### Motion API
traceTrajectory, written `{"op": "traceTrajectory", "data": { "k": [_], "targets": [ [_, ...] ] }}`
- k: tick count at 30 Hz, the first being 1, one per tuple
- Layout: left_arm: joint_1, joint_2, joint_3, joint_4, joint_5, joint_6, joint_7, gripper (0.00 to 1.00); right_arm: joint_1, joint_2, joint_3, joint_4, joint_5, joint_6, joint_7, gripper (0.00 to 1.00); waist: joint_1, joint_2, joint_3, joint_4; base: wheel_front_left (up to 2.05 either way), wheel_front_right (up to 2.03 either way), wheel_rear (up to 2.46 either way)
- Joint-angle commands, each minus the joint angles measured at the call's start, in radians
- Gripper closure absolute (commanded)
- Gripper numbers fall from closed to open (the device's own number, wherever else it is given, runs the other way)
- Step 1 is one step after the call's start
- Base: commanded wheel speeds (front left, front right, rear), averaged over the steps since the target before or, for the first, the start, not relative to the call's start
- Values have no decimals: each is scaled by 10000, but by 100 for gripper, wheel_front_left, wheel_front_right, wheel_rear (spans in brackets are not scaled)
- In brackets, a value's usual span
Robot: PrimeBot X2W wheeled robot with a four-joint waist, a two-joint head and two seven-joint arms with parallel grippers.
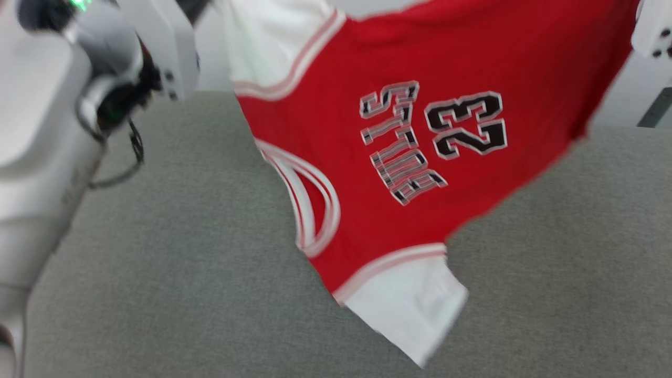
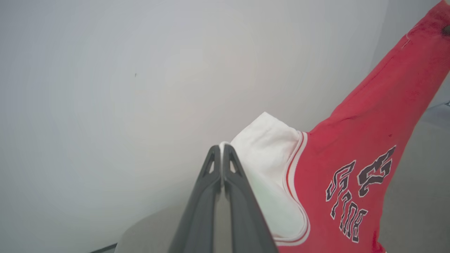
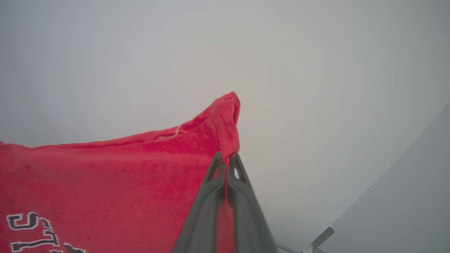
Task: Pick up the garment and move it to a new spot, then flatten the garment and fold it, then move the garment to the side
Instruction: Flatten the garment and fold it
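Looking along the left gripper (image 2: 222, 150), I see its two dark fingers pressed together, and a thin white edge of the garment (image 2: 351, 147) is pinched at their tips. This edge belongs to a white sleeve (image 2: 267, 154), which hangs just beside the fingers. The right gripper (image 3: 227, 161) is also closed, pinching a red corner of the garment. Red cloth shows in the narrow slit between its fingers, and a small peak of cloth stands above the tips.

From the head camera, my pale left arm (image 1: 42, 157) is at the left side, close to the lens. The garment hangs in the air, stretched between the two grippers, with its printed side turned toward me. The black number 23 (image 1: 466, 123) and the striped lettering beside it appear turned on their side. The second white sleeve (image 1: 415, 310) hangs lowest, and the picture is a little blurred there.

Below the garment lies a grey cloth surface (image 1: 184, 252). I cannot tell if the lower sleeve touches it. Behind everything is a plain pale wall (image 2: 123, 88).
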Motion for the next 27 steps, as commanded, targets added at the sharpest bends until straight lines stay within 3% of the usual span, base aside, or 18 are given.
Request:
{"op": "traceTrajectory", "data": {
  "k": [1,14,27],
  "targets": [
    [-662,-59,-45,411,179,-56,-48,100,-366,209,-169,238,-225,-14,-384,100,0,-1,-40,-251,0,0,0],
    [-4061,-329,-204,3213,901,-128,-1127,100,-2156,1143,-1044,2040,-1431,-14,-2459,100,0,-1,594,-963,0,0,0],
    [-6046,-1265,-18,5142,1090,37,-2277,100,-3680,1966,-1462,3153,-2331,-14,-3128,100,0,-1,2083,-1440,0,0,0]
  ]
}}
